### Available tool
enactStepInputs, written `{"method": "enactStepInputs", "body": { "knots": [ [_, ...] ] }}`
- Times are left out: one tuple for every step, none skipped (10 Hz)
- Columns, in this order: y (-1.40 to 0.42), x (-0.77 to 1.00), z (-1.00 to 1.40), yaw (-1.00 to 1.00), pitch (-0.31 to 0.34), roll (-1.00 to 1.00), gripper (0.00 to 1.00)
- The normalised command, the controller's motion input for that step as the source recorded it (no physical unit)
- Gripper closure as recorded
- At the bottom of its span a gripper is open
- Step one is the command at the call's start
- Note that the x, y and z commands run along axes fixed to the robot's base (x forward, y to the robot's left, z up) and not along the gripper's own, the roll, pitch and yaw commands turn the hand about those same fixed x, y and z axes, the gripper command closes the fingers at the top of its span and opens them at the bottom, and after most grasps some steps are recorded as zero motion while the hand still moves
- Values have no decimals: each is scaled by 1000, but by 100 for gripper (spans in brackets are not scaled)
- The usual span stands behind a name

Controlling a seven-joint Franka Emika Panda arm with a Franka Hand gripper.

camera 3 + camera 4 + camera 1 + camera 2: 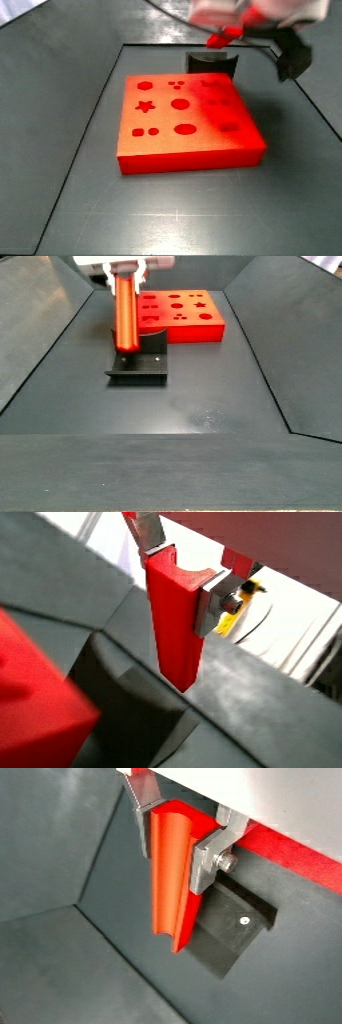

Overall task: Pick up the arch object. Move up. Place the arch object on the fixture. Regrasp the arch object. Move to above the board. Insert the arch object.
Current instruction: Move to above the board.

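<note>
The arch object (174,622) is a bright red bar that hangs upright with its arch-shaped end up between the fingers. My gripper (181,582) is shut on that upper end, as both wrist views show (171,848). In a side view the arch object (124,316) reaches down from the gripper (124,268) to the dark fixture (139,361); whether its lower end touches I cannot tell. The fixture's base plate (234,928) lies right beside the bar's lower end. The orange-red board (181,314) with its cutouts lies just behind the fixture. In the blurred side view the gripper (227,35) hovers over the fixture (211,62).
The board (187,120) and the fixture sit on a dark grey floor with sloping grey walls (54,326) on either side. A corner of the board (34,702) stands close to the bar. A yellow object shows behind one finger.
</note>
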Motion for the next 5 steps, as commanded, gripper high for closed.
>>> {"method": "enactStepInputs", "body": {
  "knots": [
    [-109,283,1000,78,337,69,100],
    [-110,283,1000,138,325,43,100],
    [-110,278,1000,204,288,20,100],
    [-111,276,1000,240,259,14,100],
    [-115,277,1000,261,226,13,100]
  ]
}}
